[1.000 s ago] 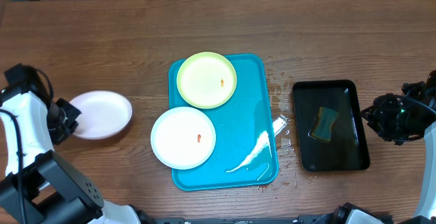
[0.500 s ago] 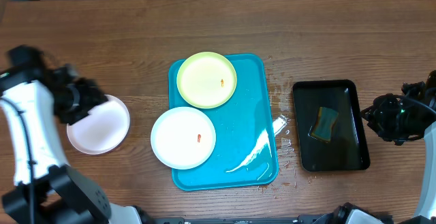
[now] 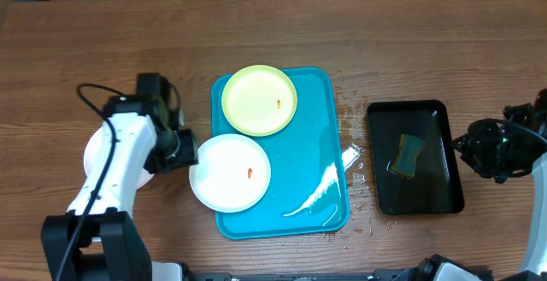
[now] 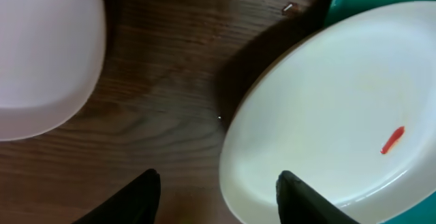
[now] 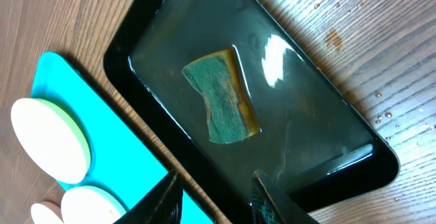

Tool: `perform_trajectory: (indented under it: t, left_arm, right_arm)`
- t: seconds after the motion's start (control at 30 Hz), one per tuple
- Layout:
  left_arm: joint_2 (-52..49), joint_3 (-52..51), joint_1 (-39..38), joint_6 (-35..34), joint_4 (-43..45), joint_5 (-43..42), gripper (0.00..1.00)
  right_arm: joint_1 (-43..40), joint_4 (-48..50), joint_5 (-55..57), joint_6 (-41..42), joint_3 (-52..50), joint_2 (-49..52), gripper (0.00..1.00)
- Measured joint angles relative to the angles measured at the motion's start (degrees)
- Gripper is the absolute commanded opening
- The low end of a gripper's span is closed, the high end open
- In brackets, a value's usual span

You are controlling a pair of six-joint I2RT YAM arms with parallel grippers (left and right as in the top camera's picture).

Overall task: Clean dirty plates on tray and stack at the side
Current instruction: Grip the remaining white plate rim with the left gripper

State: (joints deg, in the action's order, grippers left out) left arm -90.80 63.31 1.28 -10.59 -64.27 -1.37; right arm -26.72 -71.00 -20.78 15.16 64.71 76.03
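Overhead straight down on table [image 3: 427,42], wrist cams way closer: left on smeared white plate [image 4: 327,101], right slanted over black tray [image 5: 306,129]

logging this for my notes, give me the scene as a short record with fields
tray: turquoise tray, wet streak near its right edge
on tray: yellow-green plate and smeared white plate, each with a small red mark
off tray: second white plate, on the table to the left
left gripper: open, one finger on each side of the smeared white plate's rim
right gripper: open, above the black tray holding a sponge
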Motion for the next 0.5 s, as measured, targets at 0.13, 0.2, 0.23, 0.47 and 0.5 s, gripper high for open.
perform_trajectory:
  t: [0.13,0.2,0.23,0.47,0.5]
  left_arm:
    - [0.0,-3.3,-4.0,-0.5,3.3,1.0,0.52]
    - [0.0,-5.5,-6.6,-1.6,4.2,2.8,0.52]
    - [0.0,-6.0,-7.3,-2.1,4.2,3.8,0.51]
    - [0.0,-6.5,-9.2,-4.9,5.1,7.9,0.56]
    - [0.0,-6.5,-9.2,-5.5,3.8,9.1,0.56]
  right_arm:
    - [0.0,0.0,0.0,0.0,0.0,0.0,0.35]
    - [0.0,0.0,0.0,0.0,0.0,0.0,0.35]
    - [0.0,-0.1,0.0,0.0,0.0,0.0,0.35]
    - [0.0,-0.1,0.0,0.0,0.0,0.0,0.35]
    - [0.0,-0.2,0.0,0.0,0.0,0.0,0.35]
